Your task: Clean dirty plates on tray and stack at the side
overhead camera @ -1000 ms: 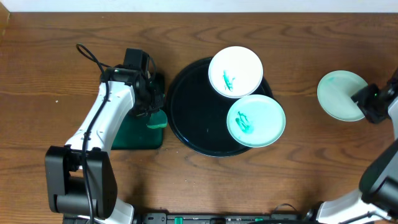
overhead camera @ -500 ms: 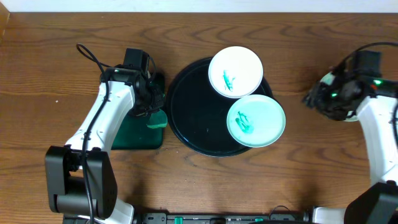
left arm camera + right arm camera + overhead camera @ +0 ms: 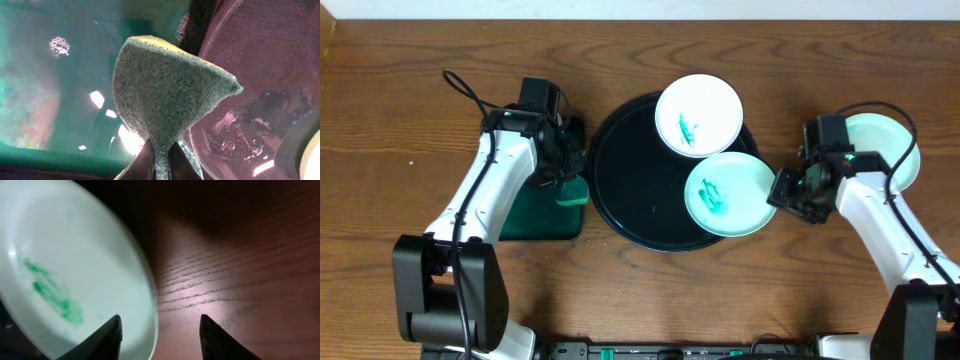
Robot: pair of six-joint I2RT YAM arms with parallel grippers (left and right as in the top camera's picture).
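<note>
The right gripper stands spread at the rim of a small round pale mint green plate smeared with green paint; the left gripper is pinched on a coarse green fibrous sponge.

The smeared plate lies on the lower right rim of the large round glossy black tray, overhanging it toward the right arm. One right finger is over the plate's inside and the other over the brown wood-grain tabletop, with the plate's edge between them; whether either touches it cannot be told. A small round white plate, also streaked green, rests on the tray's upper right rim, just beside the first. A second pale mint plate lies on the tabletop at far right, partly hidden by the right arm. The sponge hangs over the right edge of a smaller rectangular dark green tray, just left of the black tray.
</note>
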